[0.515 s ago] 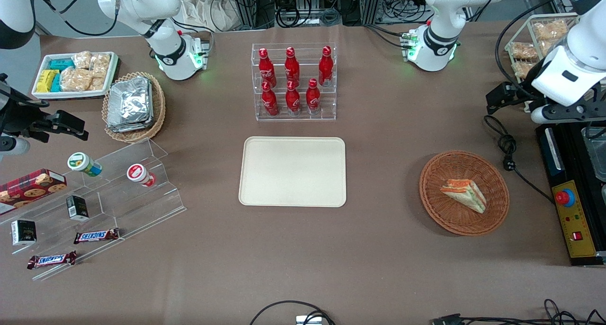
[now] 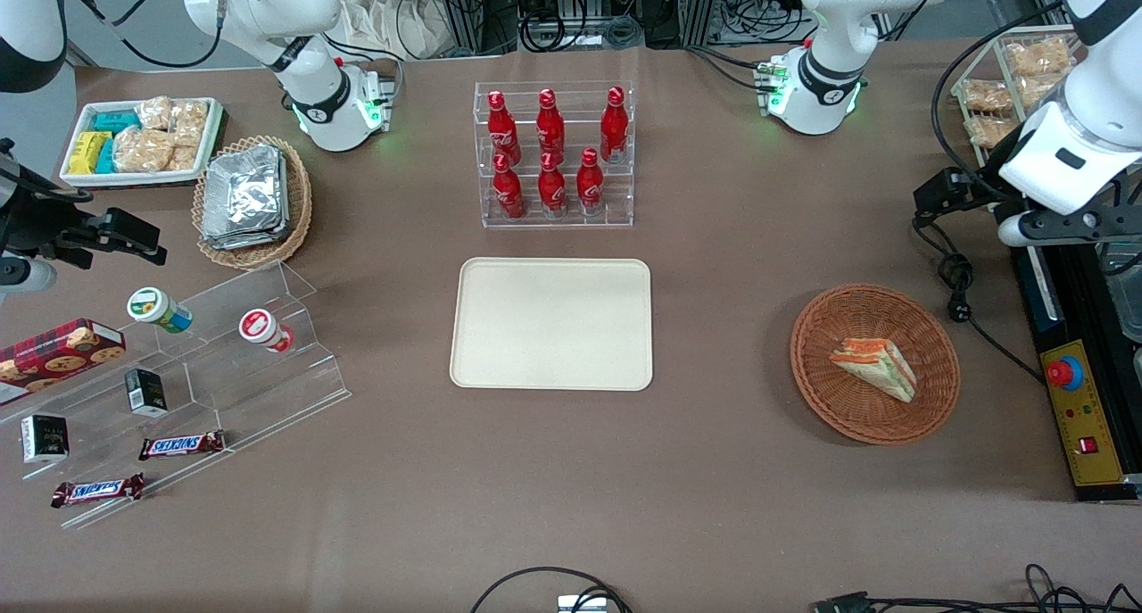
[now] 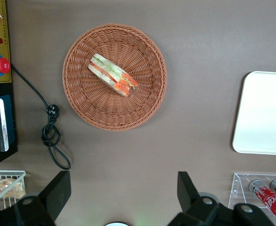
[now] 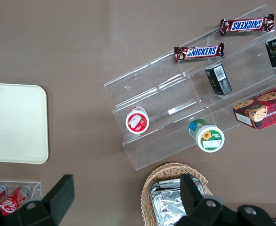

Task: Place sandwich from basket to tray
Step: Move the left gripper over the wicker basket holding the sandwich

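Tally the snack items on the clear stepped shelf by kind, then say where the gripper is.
Snickers bars: 2
Lidded cups: 2
Small black boxes: 2
Cookie box: 1
Total: 7
Gripper: open, above the table, away from the sandwich.

Woven wicker basket (image 2: 875, 363), smooth matt tray (image 2: 551, 323), matt cloth-like counter (image 2: 714, 470), black matt end effector (image 3: 121, 195) fingers
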You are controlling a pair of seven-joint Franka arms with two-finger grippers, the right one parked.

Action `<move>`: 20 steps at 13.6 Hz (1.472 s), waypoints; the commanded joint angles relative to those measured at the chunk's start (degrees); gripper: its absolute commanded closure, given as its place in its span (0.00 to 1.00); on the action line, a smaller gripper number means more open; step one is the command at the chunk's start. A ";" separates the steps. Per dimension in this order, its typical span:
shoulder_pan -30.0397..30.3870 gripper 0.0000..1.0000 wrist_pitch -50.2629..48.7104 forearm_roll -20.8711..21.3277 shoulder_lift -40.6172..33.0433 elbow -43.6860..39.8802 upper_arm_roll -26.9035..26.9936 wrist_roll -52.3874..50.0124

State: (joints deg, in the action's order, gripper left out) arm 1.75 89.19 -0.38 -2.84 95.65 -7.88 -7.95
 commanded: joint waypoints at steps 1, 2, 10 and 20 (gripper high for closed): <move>-0.53 0.00 0.98 -0.14 0.29 -0.12 0.84 -1.79; -0.44 0.00 1.68 -0.14 0.99 -0.12 1.28 -5.19; -0.96 0.00 6.86 -4.45 8.99 -0.03 9.01 -16.21; -1.05 0.00 25.92 -4.10 12.76 12.79 9.28 -34.47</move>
State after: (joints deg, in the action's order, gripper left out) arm 1.57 111.41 -4.38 10.12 105.75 0.87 -37.86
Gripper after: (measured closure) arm 0.000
